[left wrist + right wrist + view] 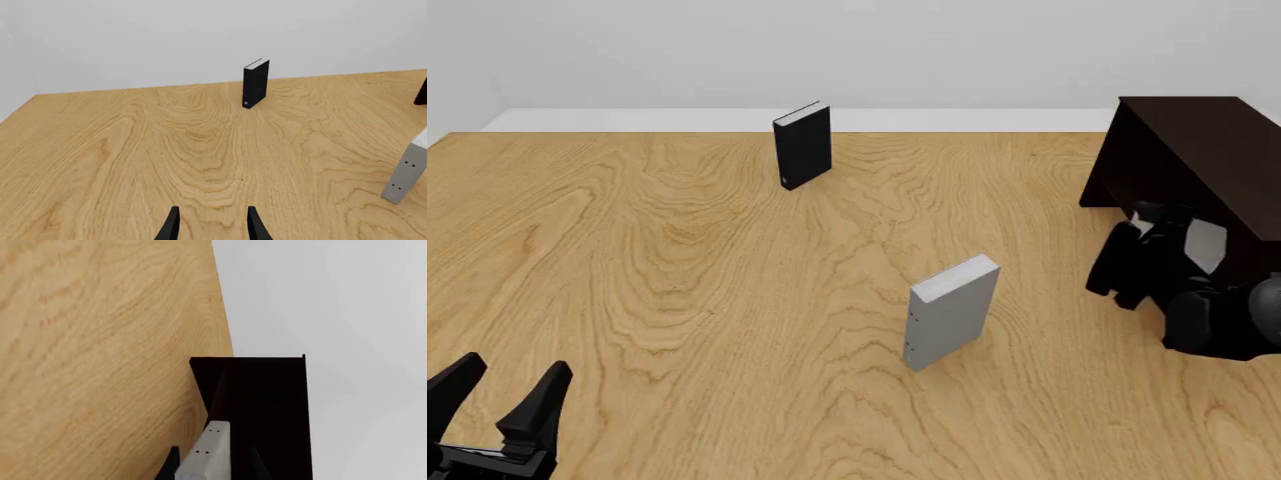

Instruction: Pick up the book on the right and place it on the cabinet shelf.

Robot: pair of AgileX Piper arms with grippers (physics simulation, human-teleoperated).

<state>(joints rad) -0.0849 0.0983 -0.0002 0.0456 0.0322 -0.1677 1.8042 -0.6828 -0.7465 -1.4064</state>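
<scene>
A broad light-oak wooden surface [667,270] with swirling grain carries everything. A thin black hardcover book with a white page edge [803,146] stands upright on it toward the far side, left of centre. A thick light grey hardcover book [950,312] stands upright nearer the middle, well apart from the black one. At the far right, a large blocky cabinet of very dark brown wood [1194,150] rests on the surface.
</scene>
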